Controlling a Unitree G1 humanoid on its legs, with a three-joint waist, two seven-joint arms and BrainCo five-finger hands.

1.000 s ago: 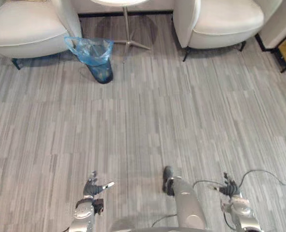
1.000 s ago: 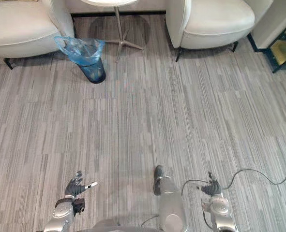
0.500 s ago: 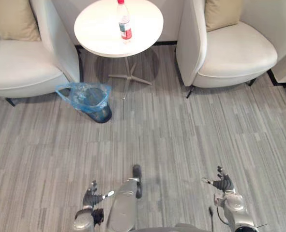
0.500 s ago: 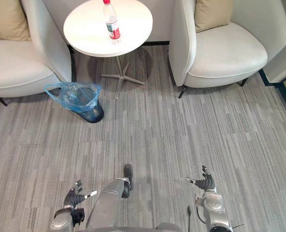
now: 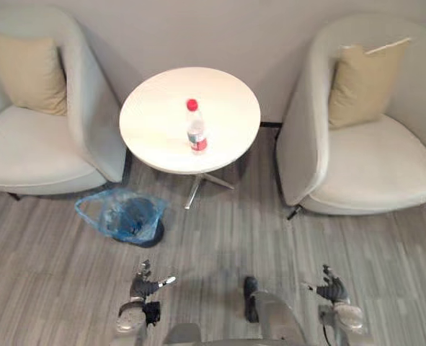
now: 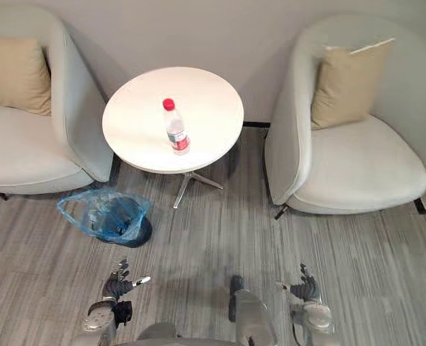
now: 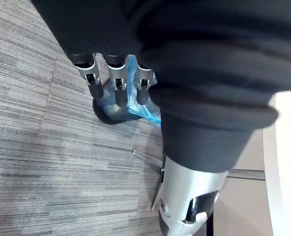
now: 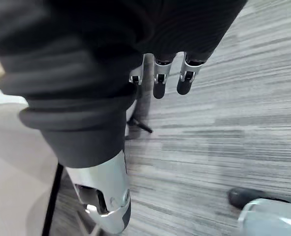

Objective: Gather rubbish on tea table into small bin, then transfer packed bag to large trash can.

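A clear plastic bottle (image 5: pixel 195 133) with a red cap and red label stands upright on the round white tea table (image 5: pixel 155 115). On the floor to the table's front left stands a small dark bin (image 5: pixel 126 220) lined with a blue plastic bag (image 7: pixel 138 104). My left hand (image 5: pixel 145 286) is held at about table-top height, just in front of the bin, fingers (image 7: pixel 116 89) relaxed and holding nothing. Well to the right, my right hand (image 5: pixel 331 287) is at about table-top height too, fingers (image 8: pixel 158 81) straight and empty.
Two pale armchairs flank the table, the left armchair (image 5: pixel 40 144) and the right armchair (image 5: pixel 371 158), each with a tan cushion (image 5: pixel 360 83). A wall closes the back. Grey striped carpet (image 5: pixel 213 245) lies between me and the table.
The camera has moved forward and tilted up: table, chairs and bin now sit lower and nearer in view, with the wall visible. Both hands stay empty.
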